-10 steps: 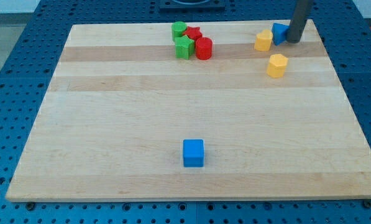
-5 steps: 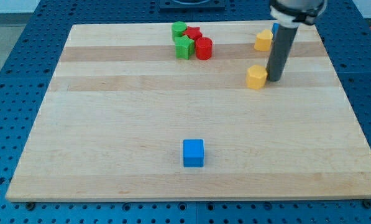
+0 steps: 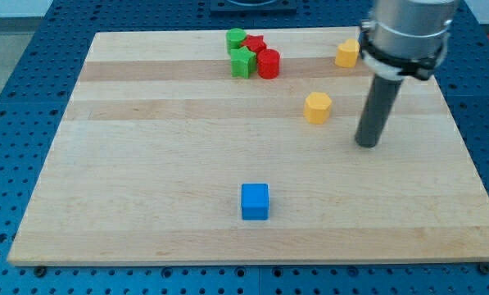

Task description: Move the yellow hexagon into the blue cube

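My tip [image 3: 368,143] rests on the board [image 3: 146,164], right of centre, touching no block. I carry no pincer, only a straight dark rod, so there is nothing to call wide, narrow or holding.

The yellow hexagon [image 3: 317,107] lies to the left of my tip and a little farther back, near but clearly apart from it, with bare wood between us. It sits flat on the board, alone.

The blue cube [image 3: 255,201] sits in the near part of the board, close to the middle from left to right. It is well apart from the hexagon, nearer and to the left of it, and also well apart from my tip.

A second yellow block [image 3: 347,54] lies at the far edge, right of centre, just left of my arm's grey housing; I cannot tell its exact shape.

At the far edge, close to the middle from left to right, four blocks bunch together, touching or nearly so: a green cylinder [image 3: 237,38] farthest back on the left, a green block [image 3: 242,62] just nearer than it, a red block [image 3: 255,43] beside the green cylinder, and a red cylinder [image 3: 268,63] on the right of the bunch. The shapes of the green block and red block are unclear.
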`<act>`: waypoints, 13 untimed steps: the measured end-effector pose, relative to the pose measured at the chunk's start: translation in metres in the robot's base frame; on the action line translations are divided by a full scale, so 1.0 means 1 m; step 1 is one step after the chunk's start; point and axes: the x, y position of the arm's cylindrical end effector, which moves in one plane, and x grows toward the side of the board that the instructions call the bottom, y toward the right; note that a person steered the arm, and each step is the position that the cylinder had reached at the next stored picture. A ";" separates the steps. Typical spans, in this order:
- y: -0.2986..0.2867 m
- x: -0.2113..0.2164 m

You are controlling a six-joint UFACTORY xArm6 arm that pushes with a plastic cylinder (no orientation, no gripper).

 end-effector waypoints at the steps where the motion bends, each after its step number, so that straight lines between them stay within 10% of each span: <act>1: -0.001 -0.046; 4: -0.061 -0.121; 13: -0.128 0.058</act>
